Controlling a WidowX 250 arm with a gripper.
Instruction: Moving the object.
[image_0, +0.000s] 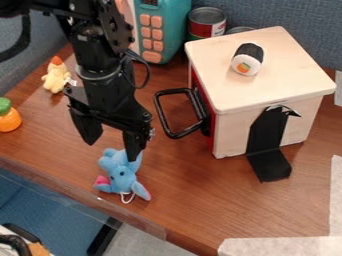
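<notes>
The pincer (112, 150) hangs wide open; the blue plush (123, 172) just beneath looks off-centre, so one finger might shove it towards the table's edge (77, 192).

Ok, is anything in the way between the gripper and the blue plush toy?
Nothing visible stands between the gripper and the blue plush toy; the open jaws hang right over its upper end. The box's black handle is off to the picture's right, outside that gap.
</notes>
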